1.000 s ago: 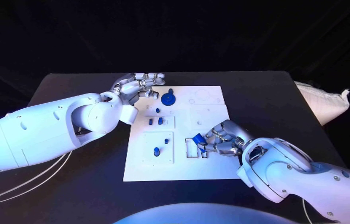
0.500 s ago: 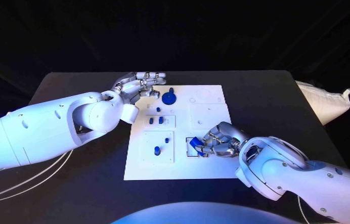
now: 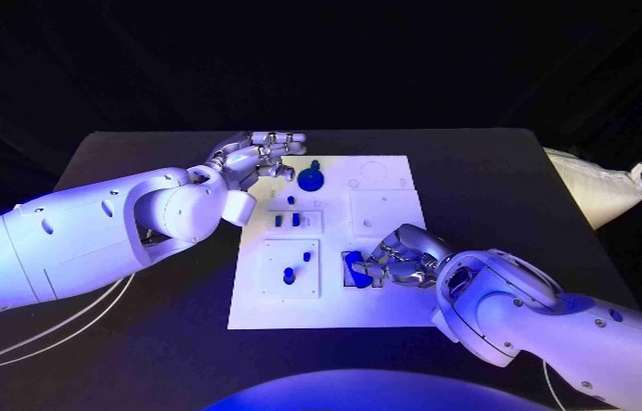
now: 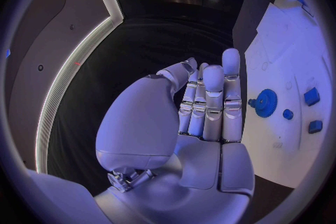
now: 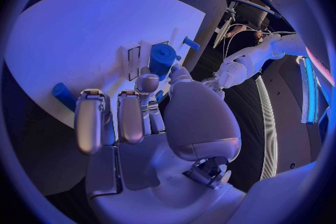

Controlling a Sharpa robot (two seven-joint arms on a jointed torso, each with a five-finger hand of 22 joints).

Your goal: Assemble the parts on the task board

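Observation:
The white task board point(image 3: 381, 314) lies mid-table. My right hand point(image 3: 402, 257) is at the board's near right and pinches a blue cylindrical part point(image 3: 357, 267) over the rectangular slots there. In the right wrist view that part point(image 5: 162, 59) sits between thumb and a finger of the right hand point(image 5: 150, 117), just above the slots point(image 5: 134, 61). My left hand point(image 3: 263, 158) hovers at the board's far left corner, fingers straight, holding nothing. The left wrist view shows the left hand point(image 4: 206, 106) beside a round blue gear point(image 4: 266, 103). The gear point(image 3: 311, 181) stands on the board.
Small blue pieces point(image 3: 287, 220) stand in the middle left panel. Two more point(image 3: 289, 276) are in the near left panel. Black table point(image 3: 508, 179) surrounds the board. A white bag point(image 3: 596, 188) lies off the right edge.
My right hand has shifted slightly left and toward the slots with the blue part in it. The left hand has barely moved.

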